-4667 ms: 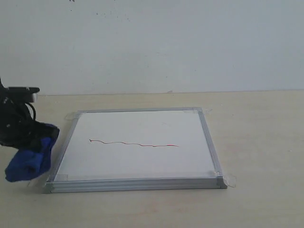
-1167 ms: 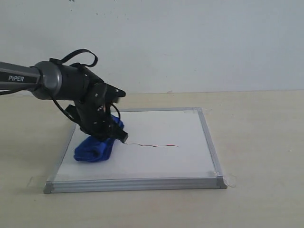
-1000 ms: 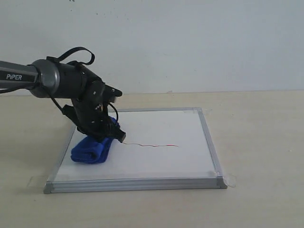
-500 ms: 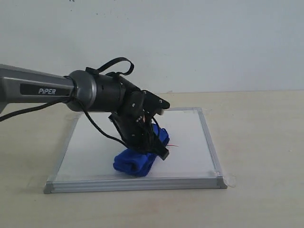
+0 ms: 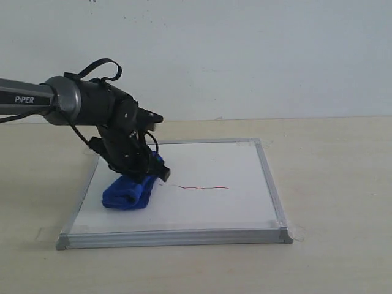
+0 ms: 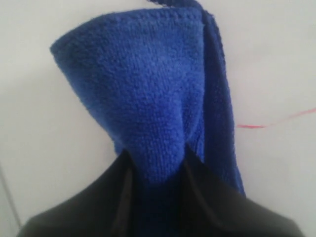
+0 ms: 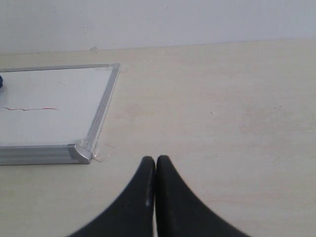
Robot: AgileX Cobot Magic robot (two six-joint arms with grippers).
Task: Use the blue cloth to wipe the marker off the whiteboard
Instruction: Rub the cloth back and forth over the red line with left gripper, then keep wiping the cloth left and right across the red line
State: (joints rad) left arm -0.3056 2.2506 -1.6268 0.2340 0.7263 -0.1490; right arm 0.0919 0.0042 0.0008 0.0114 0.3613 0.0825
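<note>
**Item 1. Rectangular white whiteboard with thin silver-grey metal frame** (image 5: 208, 211). Lies flat on the pale wooden table (image 5: 337, 184).

**Item 2. Thin wavy red marker line** (image 5: 203, 187). In the exterior view it runs from about the board's centre toward 3 o'clock and stops short of the frame. Uncleared.

**Item 3. Deep royal-blue microfibre cloth, thick roll** (image 5: 128, 192). Rests on the board at its 9 o'clock side. The cloth's near end sits just beside the 9 o'clock tip of the line.

**Item 4. Left claw, black** (image 5: 146, 166). Clenched on the blue cloth, with fabric pinched between its fingers (image 6: 123, 192). It is bearing down on the board.

**Item 5. Right claw, black** (image 7: 155, 165). Jaws pressed together, grasping nothing. It is over bare table, well apart from the board's corner.

**Step in hand (judged):** wiping under way, with the cloth set at the line's end.

**Next move (judged):** drag the cloth toward 3 o'clock along the ink, keeping downward pressure. Carry the stroke past the far tip of the line.
</note>
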